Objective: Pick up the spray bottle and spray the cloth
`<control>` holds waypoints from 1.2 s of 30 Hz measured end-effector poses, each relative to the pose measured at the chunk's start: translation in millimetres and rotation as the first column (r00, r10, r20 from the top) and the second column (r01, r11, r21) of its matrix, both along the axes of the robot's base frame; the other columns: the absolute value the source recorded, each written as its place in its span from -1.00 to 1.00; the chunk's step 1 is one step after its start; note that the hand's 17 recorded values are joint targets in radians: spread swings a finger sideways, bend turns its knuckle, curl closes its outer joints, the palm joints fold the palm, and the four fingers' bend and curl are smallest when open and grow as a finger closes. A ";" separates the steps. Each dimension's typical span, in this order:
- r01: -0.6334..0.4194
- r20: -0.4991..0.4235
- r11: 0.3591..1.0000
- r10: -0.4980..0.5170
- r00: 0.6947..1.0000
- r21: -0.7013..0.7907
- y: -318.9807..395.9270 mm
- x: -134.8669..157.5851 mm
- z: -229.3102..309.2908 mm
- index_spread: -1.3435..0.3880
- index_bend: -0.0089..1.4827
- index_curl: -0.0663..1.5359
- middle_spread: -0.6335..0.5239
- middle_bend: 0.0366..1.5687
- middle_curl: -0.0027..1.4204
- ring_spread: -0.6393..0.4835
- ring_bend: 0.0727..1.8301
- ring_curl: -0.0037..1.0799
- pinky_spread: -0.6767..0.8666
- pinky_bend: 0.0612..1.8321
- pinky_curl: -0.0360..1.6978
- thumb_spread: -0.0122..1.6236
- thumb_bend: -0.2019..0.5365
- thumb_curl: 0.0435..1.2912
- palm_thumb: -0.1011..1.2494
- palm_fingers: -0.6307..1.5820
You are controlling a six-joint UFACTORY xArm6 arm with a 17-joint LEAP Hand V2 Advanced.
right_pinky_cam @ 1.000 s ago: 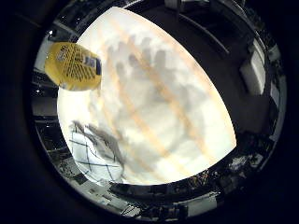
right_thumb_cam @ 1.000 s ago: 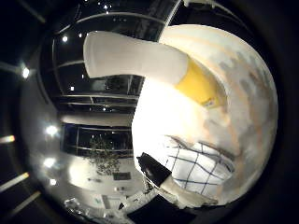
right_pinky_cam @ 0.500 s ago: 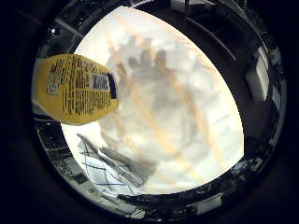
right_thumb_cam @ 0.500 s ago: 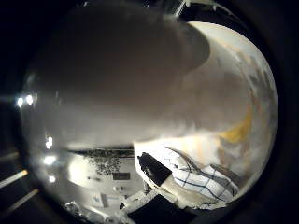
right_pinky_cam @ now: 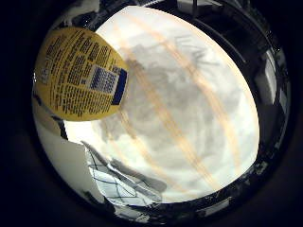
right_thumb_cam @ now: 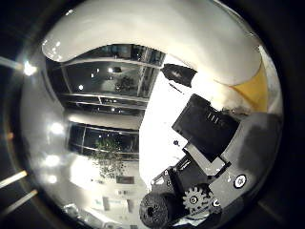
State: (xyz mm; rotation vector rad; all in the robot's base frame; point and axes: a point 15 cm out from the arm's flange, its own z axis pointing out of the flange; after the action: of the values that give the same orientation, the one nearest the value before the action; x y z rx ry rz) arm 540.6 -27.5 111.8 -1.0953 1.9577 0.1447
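Observation:
The spray bottle [right_pinky_cam: 80,74] has a yellow label and fills much of the little finger side palm view, close to the palm. In the thumb side palm view its white body [right_thumb_cam: 143,24] arcs across the picture, with a yellow part beside it. My right hand [right_thumb_cam: 205,143] shows there as black and white geared parts that curl in, and a black fingertip [right_thumb_cam: 177,72] reaches the bottle. The white cloth with dark checks [right_pinky_cam: 118,180] lies crumpled on the pale wooden table [right_pinky_cam: 199,113], beside the bottle. The hand's shadow falls on the table.
The table's rounded edge [right_pinky_cam: 248,161] runs past dark room fittings. A dark room with lit windows and ceiling lights [right_thumb_cam: 95,143] fills the rest of the thumb side palm view.
The bottle has grown larger in the little finger side view as the palm closed in on it. Finger parts have curled into the thumb side view and now cover the cloth there.

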 end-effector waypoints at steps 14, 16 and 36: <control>-0.089 0.132 0.972 0.061 0.989 0.217 33.8 7.7 22.3 0.26 0.49 0.02 -0.10 0.66 0.02 -0.16 0.56 0.17 -0.35 0.40 -0.02 -0.25 -0.49 0.06 0.74 0.62; -0.097 0.133 0.971 0.069 0.989 0.220 36.4 7.9 24.0 0.28 0.53 0.04 -0.09 0.68 0.01 -0.16 0.58 0.18 -0.34 0.38 0.04 -0.33 -0.51 0.13 0.74 0.62; -0.475 -0.033 0.880 0.475 0.879 -0.003 43.6 -26.7 72.8 0.31 0.58 0.04 -0.08 0.74 -0.01 -0.15 0.62 0.14 -0.31 0.16 0.40 -0.63 -0.51 0.39 0.74 0.61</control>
State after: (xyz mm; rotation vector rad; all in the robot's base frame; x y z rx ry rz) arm 514.0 16.1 184.5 -1.5755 1.6796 0.4185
